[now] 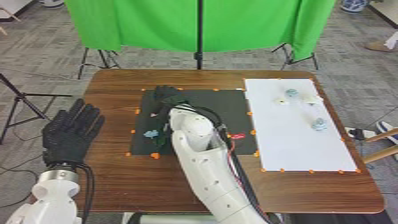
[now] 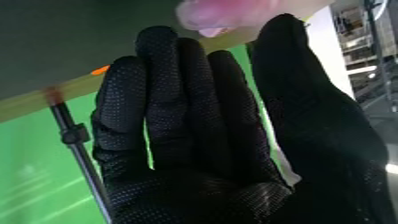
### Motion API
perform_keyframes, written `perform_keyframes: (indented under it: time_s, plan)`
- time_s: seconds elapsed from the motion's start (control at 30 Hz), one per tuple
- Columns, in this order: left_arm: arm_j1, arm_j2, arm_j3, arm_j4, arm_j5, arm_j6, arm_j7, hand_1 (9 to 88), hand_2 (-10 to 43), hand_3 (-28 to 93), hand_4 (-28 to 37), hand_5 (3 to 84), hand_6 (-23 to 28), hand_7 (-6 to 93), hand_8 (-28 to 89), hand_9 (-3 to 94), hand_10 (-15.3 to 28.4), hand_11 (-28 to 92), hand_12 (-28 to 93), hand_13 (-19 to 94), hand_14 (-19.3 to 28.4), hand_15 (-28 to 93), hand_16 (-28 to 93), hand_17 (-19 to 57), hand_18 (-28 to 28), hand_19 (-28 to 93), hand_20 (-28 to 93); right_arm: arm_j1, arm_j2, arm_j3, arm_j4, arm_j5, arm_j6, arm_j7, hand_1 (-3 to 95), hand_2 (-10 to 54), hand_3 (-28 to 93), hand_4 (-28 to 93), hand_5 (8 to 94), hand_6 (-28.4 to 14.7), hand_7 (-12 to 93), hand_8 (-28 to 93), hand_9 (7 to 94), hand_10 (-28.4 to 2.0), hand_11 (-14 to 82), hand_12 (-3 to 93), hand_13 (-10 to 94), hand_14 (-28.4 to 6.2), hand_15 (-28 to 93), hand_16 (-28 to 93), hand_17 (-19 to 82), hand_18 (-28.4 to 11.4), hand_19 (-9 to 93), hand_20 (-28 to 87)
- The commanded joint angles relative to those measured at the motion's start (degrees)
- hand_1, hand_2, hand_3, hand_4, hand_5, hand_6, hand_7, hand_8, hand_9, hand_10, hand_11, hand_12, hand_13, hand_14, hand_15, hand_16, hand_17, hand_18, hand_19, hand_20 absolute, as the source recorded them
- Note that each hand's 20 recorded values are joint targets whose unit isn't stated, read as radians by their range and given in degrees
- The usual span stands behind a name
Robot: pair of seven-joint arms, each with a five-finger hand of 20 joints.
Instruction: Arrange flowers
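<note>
One pink flower [image 2: 226, 12] is near the right hand [image 2: 191, 125], whose fingers are straight, thumb apart, over the mat [image 1: 233, 102]; best pinch low and gently (it may bend), clear of the blue flower [image 1: 151, 133].

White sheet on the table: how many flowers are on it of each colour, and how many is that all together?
Blue flowers: 2
Whitish flowers: 2
Total on the white sheet: 4
</note>
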State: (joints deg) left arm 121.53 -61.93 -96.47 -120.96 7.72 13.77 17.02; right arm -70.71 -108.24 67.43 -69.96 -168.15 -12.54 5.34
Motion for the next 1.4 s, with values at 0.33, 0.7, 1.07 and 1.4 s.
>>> perform_keyframes:
  time_s: [0.33, 0.7, 1.07, 1.4]
  plan:
    - [3.29, -3.61, -2.2, -0.88, 0.28, 2.02, -2.52, 30.4, 14.1, 76, -25.2, 48.8, 9.0, 12.8, -9, 45.0, 14.7, 24, 13, 35, 15.3, 44, -6, -1.3, 14.0, 32, 16, 3.05, 10.6, -3.28, -9.92, 0.95, -7.13, 6.17, 48.5, -9.5, 72, -28, 44.6, -7.0, 15, -11, 48.3, -17.7, 14.6, 14.6, 54, -14.0, 48, 17, 29, -23.1, 79, 28]
    - [5.66, -4.97, -3.84, -2.76, 2.2, 2.63, -1.97, 30.0, 14.2, 76, -26.5, 49.4, 9.1, 13.1, -9, 45.7, 14.7, 24, 13, 36, 15.5, 44, -6, -1.2, 14.0, 32, 16, -1.43, 30.38, 6.54, -24.35, 18.37, -12.99, 20.66, 50.6, -9.5, 77, -28, 42.7, -7.4, 12, -11, 42.8, -18.7, 11.6, 13.6, 47, -17.4, 45, 15, 26, -24.1, 74, 25]
    - [8.54, -6.21, -4.53, -3.45, 0.86, 3.23, -2.21, 28.5, 14.9, 74, -27.9, 49.4, 8.6, 13.2, -9, 46.4, 13.8, 23, 12, 36, 14.9, 42, -6, -0.9, 14.2, 31, 16, -12.99, 39.72, 18.56, -31.59, 16.6, -15.08, 22.19, 47.5, -9.5, 77, -28, 38.8, -9.0, 9, -9, 31.4, -23.0, 8.9, 13.5, 24, -21.3, 29, 10, 14, -22.8, 57, 17]
    - [8.97, -6.22, -4.96, -3.57, 1.15, 3.86, -2.72, 28.1, 15.3, 75, -28.1, 49.6, 8.8, 13.1, -9, 46.6, 14.0, 23, 13, 37, 15.0, 42, -6, -0.8, 14.2, 31, 16, -14.66, 41.31, 24.27, -29.97, 22.48, -21.3, 28.96, 46.6, -9.5, 77, -28, 37.2, -7.0, 10, -10, 27.5, -19.2, 7.5, 11.9, 21, -21.0, 22, 9, 12, -23.1, 50, 15]
